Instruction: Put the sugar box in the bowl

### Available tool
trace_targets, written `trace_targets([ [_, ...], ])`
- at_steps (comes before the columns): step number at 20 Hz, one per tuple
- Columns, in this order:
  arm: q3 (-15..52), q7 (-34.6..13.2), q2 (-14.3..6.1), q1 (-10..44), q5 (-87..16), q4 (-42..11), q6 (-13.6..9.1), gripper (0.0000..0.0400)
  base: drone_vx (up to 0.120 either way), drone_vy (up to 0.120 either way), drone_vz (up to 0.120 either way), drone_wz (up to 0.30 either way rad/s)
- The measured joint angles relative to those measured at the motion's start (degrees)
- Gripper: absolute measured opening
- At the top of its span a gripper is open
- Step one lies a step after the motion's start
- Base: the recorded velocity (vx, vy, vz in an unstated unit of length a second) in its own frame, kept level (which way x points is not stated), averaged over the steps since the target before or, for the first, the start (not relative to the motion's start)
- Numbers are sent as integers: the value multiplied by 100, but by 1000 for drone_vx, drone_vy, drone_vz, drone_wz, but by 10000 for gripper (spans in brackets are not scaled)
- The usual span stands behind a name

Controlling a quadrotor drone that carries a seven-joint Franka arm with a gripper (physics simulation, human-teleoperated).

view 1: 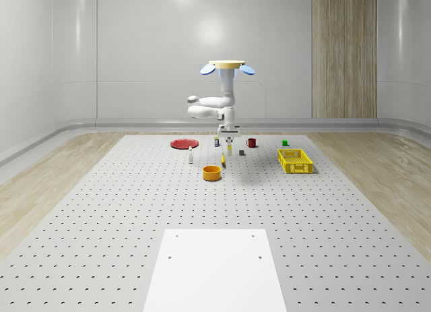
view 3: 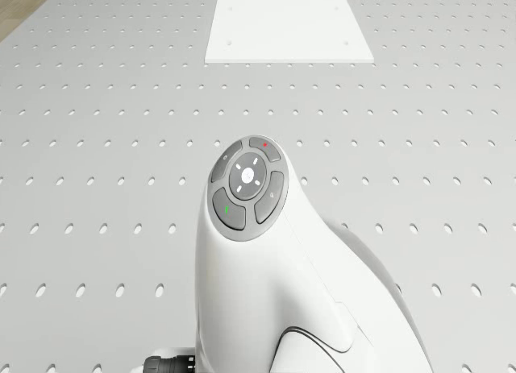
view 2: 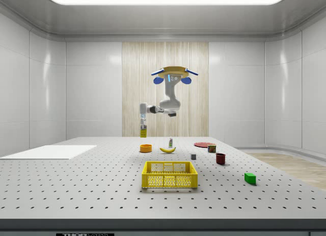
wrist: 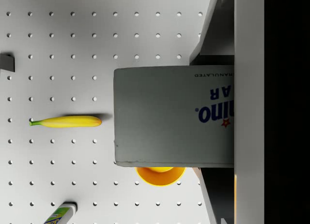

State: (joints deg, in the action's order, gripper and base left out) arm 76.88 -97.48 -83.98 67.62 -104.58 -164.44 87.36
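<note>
A: Item one, edges and room. What is showing?

B: The drone (view 1: pixel 227 65) is hovering high above the far half of the perforated table (view 1: pixel 101 211), with the robot's arm close in front of it. The table is stretching wide and bare toward the near edge, where one white panel (view 1: pixel 215 268) is lying flat. Wood flooring is running along both sides.

A: Item two, counts.

B: One orange bowl (view 1: pixel 212 172), one banana (view 2: pixel 167 150), one yellow basket (view 2: pixel 169 175), one red plate (view 1: pixel 183 143), one dark red mug (view 2: pixel 220 158), one green block (view 2: pixel 249 178), one small bottle (view 1: pixel 190 157), one can (view 2: pixel 211 148), one small grey cube (view 2: pixel 193 156).

A: Item three, the sugar box.

B: One sugar box (wrist: pixel 172 115), hanging in the air with its long axis vertical in the side view (view 2: pixel 143 128), above and to one side of the bowl and apart from it. In the wrist view the bowl's rim (wrist: pixel 160 175) is peeking out from under the box edge, with the banana lying just beside.

A: And the gripper?

B: The gripper (view 2: pixel 143 113) is pointing down, clamping the box at its upper end.
</note>
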Motion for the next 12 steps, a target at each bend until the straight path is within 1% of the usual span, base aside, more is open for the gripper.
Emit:
trace_targets([
  [12,11,-15,-69,17,28,3,64,165,0,-120,0,0],
])
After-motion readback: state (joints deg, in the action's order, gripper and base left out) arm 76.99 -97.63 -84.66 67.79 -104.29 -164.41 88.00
